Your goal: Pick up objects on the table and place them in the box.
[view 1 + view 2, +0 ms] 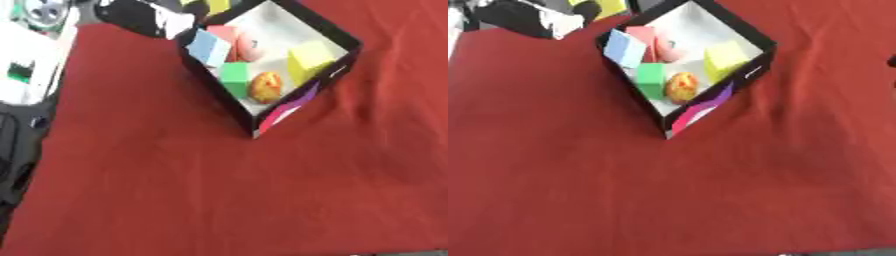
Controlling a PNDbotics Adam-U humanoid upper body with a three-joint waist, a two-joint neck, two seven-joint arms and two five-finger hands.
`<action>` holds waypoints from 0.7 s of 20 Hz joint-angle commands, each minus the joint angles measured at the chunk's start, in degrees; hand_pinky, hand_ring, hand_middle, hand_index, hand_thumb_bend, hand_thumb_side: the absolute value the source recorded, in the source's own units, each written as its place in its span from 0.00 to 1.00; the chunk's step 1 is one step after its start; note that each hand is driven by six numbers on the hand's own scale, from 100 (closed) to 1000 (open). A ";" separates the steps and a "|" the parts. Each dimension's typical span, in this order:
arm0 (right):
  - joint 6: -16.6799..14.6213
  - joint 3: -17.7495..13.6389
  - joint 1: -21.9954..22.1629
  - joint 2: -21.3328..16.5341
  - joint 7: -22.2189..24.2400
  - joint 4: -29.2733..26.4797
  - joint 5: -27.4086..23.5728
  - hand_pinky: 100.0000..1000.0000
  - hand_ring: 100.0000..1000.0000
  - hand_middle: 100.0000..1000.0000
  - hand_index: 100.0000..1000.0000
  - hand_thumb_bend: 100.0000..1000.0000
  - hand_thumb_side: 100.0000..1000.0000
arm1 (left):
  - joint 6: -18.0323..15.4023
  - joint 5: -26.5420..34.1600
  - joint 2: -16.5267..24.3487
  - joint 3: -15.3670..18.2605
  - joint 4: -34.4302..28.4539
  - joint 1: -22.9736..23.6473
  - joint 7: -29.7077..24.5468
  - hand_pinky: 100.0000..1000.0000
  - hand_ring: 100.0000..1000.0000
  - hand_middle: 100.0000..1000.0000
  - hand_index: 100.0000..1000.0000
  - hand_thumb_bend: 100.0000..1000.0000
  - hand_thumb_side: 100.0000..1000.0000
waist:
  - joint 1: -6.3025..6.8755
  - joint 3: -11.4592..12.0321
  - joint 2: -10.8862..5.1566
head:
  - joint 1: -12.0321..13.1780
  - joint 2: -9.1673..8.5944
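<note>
Six things lie in the box (289, 107) in the left eye view, beside the left hand (131, 17), its fingers' state untellable; in the right eye view, a yellow block (610, 7) sits just beyond them and should clear the rim before release.

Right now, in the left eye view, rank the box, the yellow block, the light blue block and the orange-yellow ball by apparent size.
1. Box, clearly the largest.
2. Yellow block and light blue block: these look alike, so I won't rank them.
3. Orange-yellow ball, the smallest.
</note>
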 commanded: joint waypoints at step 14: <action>0.51 0.00 -1.82 -2.57 2.13 -1.29 -2.69 1.00 0.67 0.59 0.67 0.00 0.43 | -11.51 -15.30 -4.46 4.56 20.87 -4.24 8.77 0.99 0.96 0.85 0.92 0.31 0.82 | -0.45 -1.40 -1.12 | 1.94 -1.25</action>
